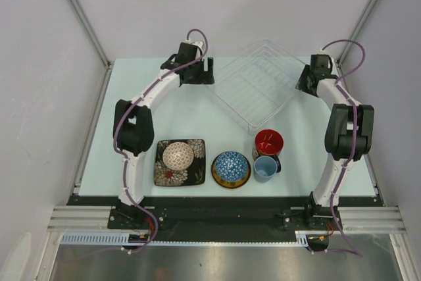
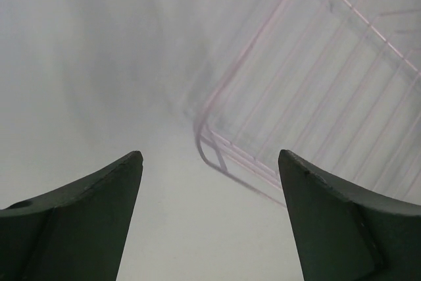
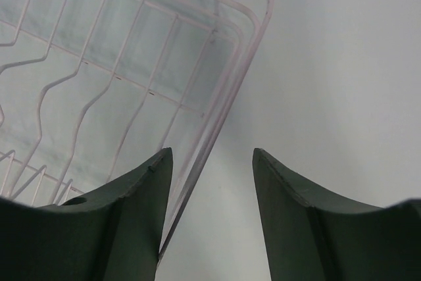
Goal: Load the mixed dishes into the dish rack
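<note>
The left arm (image 1: 135, 129) and right arm (image 1: 347, 133) arch up from their near bases and reach far. The left gripper (image 1: 209, 70) points right, jaws spread wide; the right gripper (image 1: 304, 83) points left, jaws parted more narrowly.

The dish rack (image 1: 256, 87) looks like pale, coated wire with thin, smooth ribs. The bench (image 1: 197, 116) is a pale, smooth, matt sheet. The red-inside cup (image 1: 268, 141) and blue mosaic bowl (image 1: 231, 166) shine like glazed ceramic, and the black square floral plate (image 1: 196, 174) is glossy too. The fingers (image 2: 79, 215) are dark, matt and faintly grainy. The near rail (image 1: 79, 217) is brushed metal.
</note>
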Robot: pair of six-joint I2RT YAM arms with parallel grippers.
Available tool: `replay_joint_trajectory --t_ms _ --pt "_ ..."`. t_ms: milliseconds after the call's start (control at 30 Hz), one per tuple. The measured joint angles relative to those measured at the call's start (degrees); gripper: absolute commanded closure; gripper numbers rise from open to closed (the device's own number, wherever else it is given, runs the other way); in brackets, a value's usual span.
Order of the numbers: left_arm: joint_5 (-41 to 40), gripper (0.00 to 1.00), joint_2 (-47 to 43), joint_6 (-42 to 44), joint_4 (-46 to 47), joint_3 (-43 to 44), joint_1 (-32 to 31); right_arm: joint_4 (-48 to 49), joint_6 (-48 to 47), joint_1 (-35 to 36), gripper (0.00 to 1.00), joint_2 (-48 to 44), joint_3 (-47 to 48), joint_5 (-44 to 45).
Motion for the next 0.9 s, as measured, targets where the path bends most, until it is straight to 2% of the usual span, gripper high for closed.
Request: replay_joint_trajectory --t_ms 100,333,533,600,767,900 --pt "-0.6 0.10 0.9 0.9 0.3 1.0 1.9 0.0 -0.2 2.6 0.46 0.0 0.0 1.1" --pt "-0.8 0.10 3.5 2.6 0.2 1.2 2.7 -0.7 0.1 9.6 0.39 -0.2 -0.7 3.9" --pt "-0.8 0.10 4.1 4.4 -0.3 2.1 2.6 -1.8 2.3 10.3 0.38 -0.2 -0.7 1.9" --pt "-0.8 0.09 4.3 5.4 -0.6 3.8 2.7 -2.2 2.9 10.3 0.36 -0.3 -0.7 1.2" --pt "-1.1 0.10 9.6 8.2 -1.7 17.4 3.4 -3.5 3.5 10.6 0.35 -0.8 -1.1 1.7" --pt "-2.1 0.10 12.6 11.6 -1.5 23.3 3.7 -4.1 3.7 11.1 0.35 -2.1 -2.5 2.3"
